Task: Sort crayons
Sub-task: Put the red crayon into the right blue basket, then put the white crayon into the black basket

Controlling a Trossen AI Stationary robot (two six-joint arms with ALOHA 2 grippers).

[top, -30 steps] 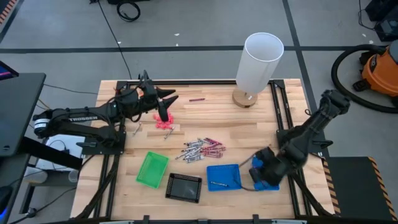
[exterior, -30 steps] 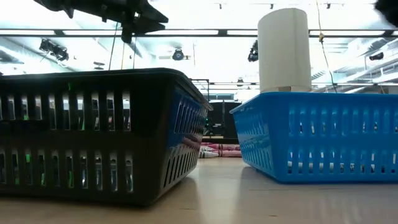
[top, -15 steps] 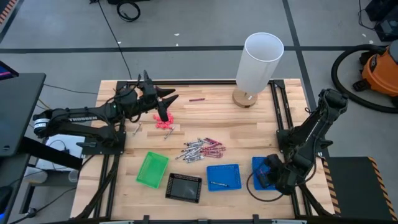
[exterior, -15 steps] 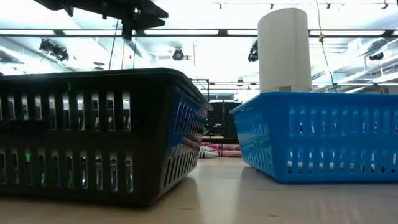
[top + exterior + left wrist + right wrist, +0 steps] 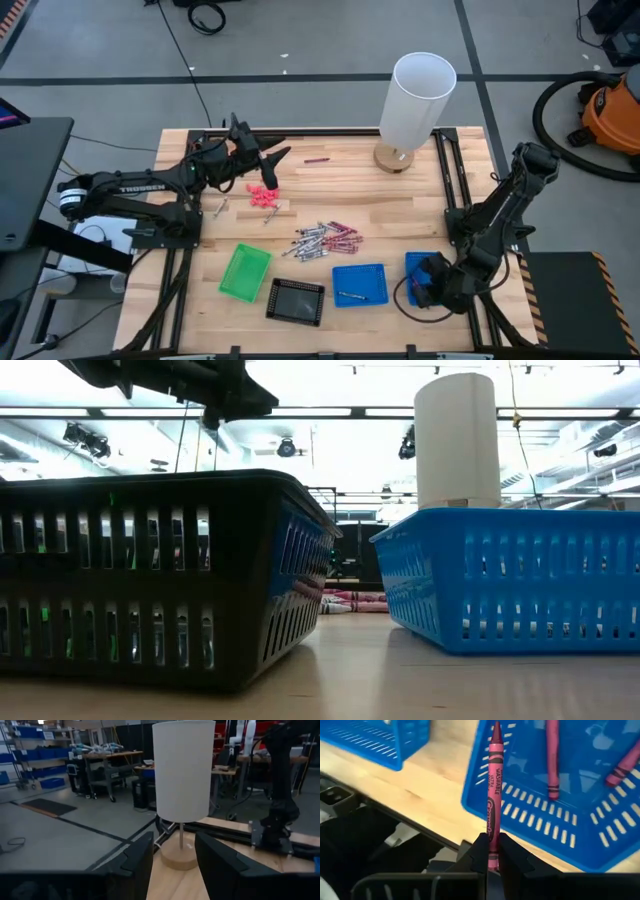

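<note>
I have the right gripper [image 5: 490,851] pinching one maroon crayon [image 5: 493,795], pointing straight out from the fingertips | it hangs over the rim of the far-right blue tray [image 5: 530,812], more crayons inside | loose pile of crayons [image 5: 325,240] mid-table | left gripper [image 5: 272,158] spread, empty, above the pink bits [image 5: 263,196].

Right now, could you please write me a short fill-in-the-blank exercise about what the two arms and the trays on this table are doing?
1. The right claw is shut on a maroon ____.
2. That claw hangs over a ____ tray at the table's right edge.
3. The left claw is open and points toward the white ____.
4. Between the green tray and the middle blue tray sits a ____ tray.

Missing words: crayon; blue; lamp; black
</note>
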